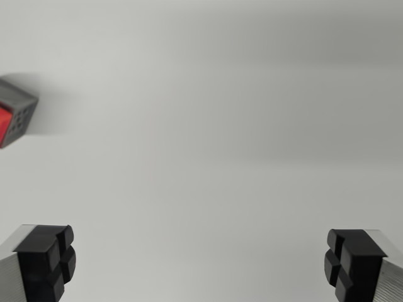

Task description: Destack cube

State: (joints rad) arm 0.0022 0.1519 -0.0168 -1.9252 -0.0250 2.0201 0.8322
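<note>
Jaws of the gripper (200,264) stood spread wide and empty, black ribbed pads (55,259) on metal fingers, above a smooth white surface (214,138); the grey, red-faced perforated cube (15,113) sat at the wrist view's far left.

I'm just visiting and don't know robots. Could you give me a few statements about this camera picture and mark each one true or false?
1. The gripper is open with nothing between its fingers. True.
2. A grey and red cube sits at the wrist view's right edge. False: it is at the left edge, partly cut off.
3. The gripper is touching the cube. False: the cube lies well away from both fingers.
4. The surface is plain and light-coloured. True.
5. A full stack of cubes is visible. False: only part of one object shows.
</note>
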